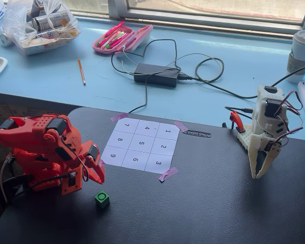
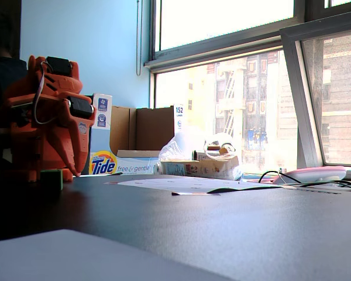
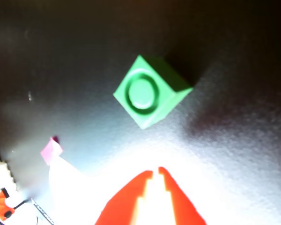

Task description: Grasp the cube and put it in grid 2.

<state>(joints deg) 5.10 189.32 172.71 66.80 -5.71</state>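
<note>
Cube (image 3: 150, 91) sits on the table just ahead of the gripper (image 3: 155, 172), untouched; jaws nearly closed, holding nothing. Approach step, grasp not yet made. Next: open jaws, drop over cube, close, then carry to grid 2 (image 1: 163, 147)

cube (image 1: 102, 198) on table (image 1: 218, 203) | below-left of grid 2 (image 1: 163, 147) | end effector (image 1: 94, 175) just left
</note>
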